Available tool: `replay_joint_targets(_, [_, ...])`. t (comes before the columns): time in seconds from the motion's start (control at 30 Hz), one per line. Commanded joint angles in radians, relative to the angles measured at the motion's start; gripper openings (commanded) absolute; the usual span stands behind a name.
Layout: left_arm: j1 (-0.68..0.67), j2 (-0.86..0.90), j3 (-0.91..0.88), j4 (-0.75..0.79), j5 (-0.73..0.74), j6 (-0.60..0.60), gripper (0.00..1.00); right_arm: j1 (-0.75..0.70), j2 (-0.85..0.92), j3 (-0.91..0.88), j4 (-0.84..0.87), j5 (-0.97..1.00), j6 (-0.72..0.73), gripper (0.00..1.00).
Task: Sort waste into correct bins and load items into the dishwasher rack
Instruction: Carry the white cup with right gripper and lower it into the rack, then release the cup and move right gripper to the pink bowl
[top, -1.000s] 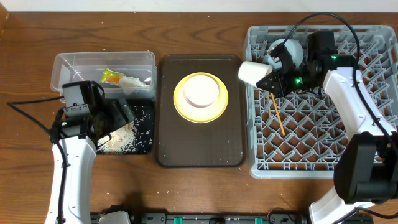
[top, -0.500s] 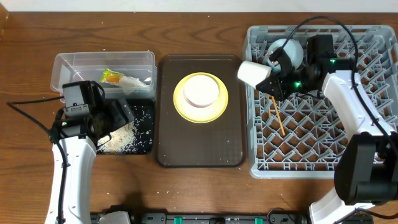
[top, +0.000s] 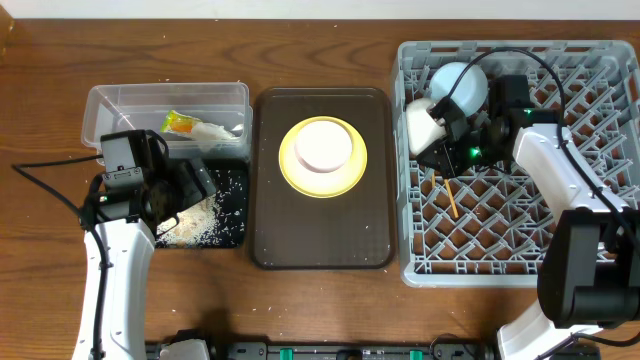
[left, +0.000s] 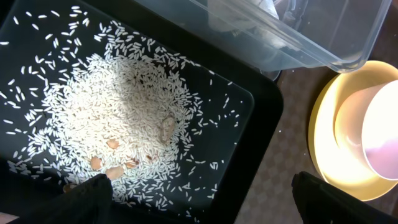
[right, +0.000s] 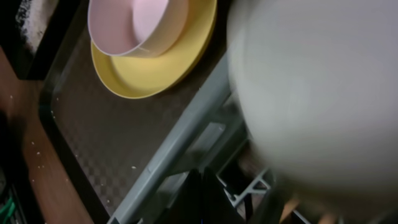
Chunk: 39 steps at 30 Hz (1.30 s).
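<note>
The small white cup (top: 422, 122) lies on its side in the grey dishwasher rack (top: 520, 250) near its left rim, and shows blurred in the right wrist view (right: 317, 93). My right gripper (top: 434, 145) (right: 202, 186) is right beside it, shut, with the cup's rim between its fingers. The light blue bowl (top: 462, 85) and a chopstick (top: 447, 195) are in the rack. A pink bowl (top: 322, 146) rests on the yellow plate (top: 322, 175). My left gripper (top: 190, 185) (left: 205, 202) hangs open over the rice (left: 124, 118) in the black tray (left: 261, 124).
The plate stands on a dark brown serving tray (top: 320, 240) between the bins and the rack. The clear tub (top: 110, 105) behind the black tray holds the snack wrapper (top: 180, 123) and the white wrapper (top: 215, 132). Stray grains lie on the wood.
My right gripper has moved toward the front, and the white cup went with it from over the rack's left rim to inside the rack. The left arm is still.
</note>
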Motion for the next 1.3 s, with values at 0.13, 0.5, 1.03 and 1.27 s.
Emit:
replay_joint_targets(0.13, [0.003, 0.002, 0.019, 0.000, -0.006, -0.002, 0.95, -0.004, 0.004, 0.002, -0.030, 0.033, -0.023, 0.01])
replay_joint_targets(0.5, [0.003, 0.002, 0.018, 0.000, -0.006, -0.002, 0.95, 0.002, -0.102, 0.047, -0.026, 0.034, 0.063, 0.01])
replay_joint_targets(1.03, [0.003, 0.002, 0.018, 0.001, -0.006, -0.002, 0.95, 0.359, -0.212, 0.053, 0.135, 0.318, 0.173, 0.26])
replay_joint_targets(1.27, [0.003, 0.002, 0.019, 0.001, -0.006, -0.002, 0.95, 0.545, -0.146, 0.053, 0.262, 0.416, 0.173, 0.37])
